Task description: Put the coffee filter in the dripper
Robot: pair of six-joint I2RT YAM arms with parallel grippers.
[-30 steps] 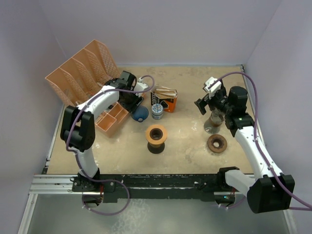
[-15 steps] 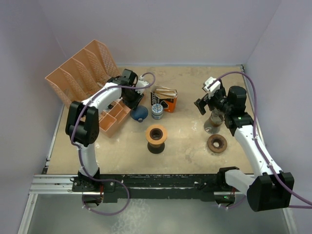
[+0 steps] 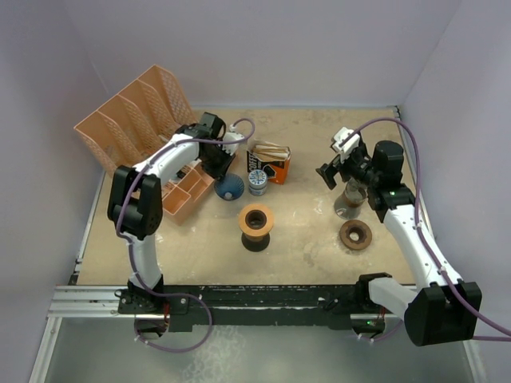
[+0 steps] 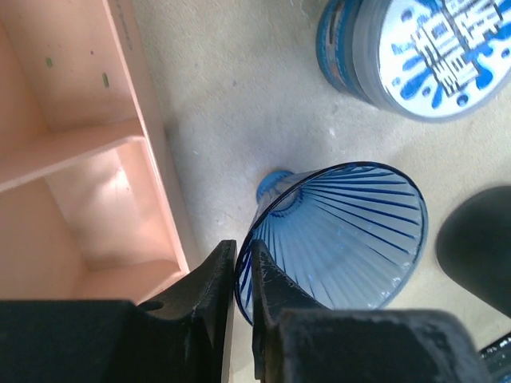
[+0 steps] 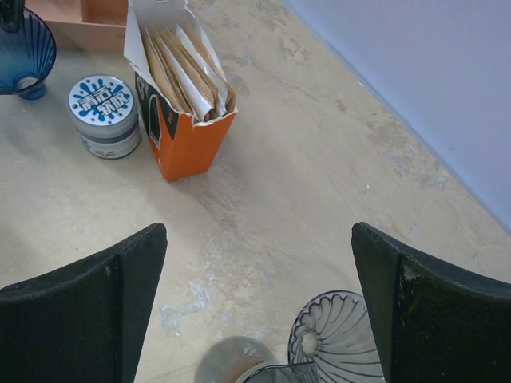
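- Orange box: brown paper filters stick up inside.
- Round tin: lid on.
- L gripper pinches blue dripper rim.
- R gripper wide open, holds nothing.

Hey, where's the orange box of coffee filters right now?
In the top view the orange filter box stands upright at mid-table toward the back, just behind the blue-and-white tin, with the blue dripper left of the tin.

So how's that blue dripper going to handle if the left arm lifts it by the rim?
Likely stiff and light: the blue dripper looks like thin, ribbed, translucent plastic. With the left gripper pinching just one edge of the rim, it may swing or slip. Its small foot under a wide mouth suggests it tips easily.
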